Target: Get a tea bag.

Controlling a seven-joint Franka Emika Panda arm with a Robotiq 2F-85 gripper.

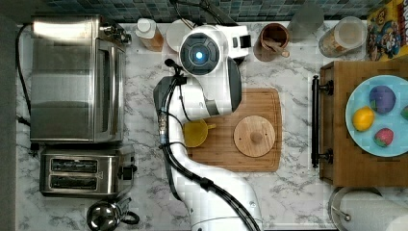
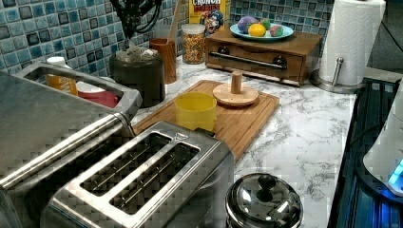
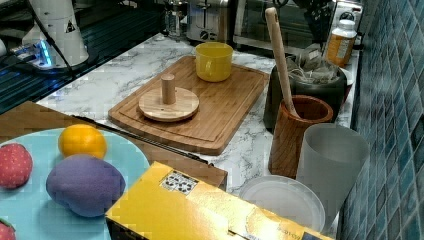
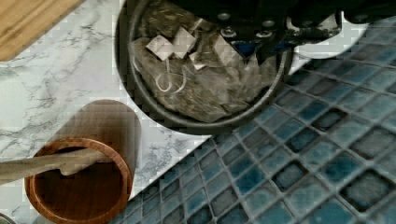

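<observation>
The dark round jar (image 4: 140, 88) sat by the tiled wall, lid off, heaped to the brim with tea bags (image 4: 205, 88), their paper tags and strings lying on top. The gripper (image 2: 132, 28) hung right over that heap in the left view, its dark fingers down at the top of the pile; whether they were spread or pinched on a bag, I couldn't tell.

Next to the jar stood a wooden cup (image 3: 299, 135) with a long wooden spoon (image 3: 278, 55) leaning in it, handle up. In the right view a frosted plastic cup (image 3: 331, 165) stood just beside it, near the wall.

On the cutting board (image 1: 262, 159) sat the yellow cup (image 1: 196, 133), nothing visible inside it in the left view. The round wooden lid (image 1: 254, 136) lay flat nearby on the same board, knob up.

Over on the wooden drawer box (image 2: 266, 50), a light blue plate (image 1: 356, 96) held a yellow, a purple and a red fruit. A glass jar (image 2: 193, 42) of cereal stood beside the box.
</observation>
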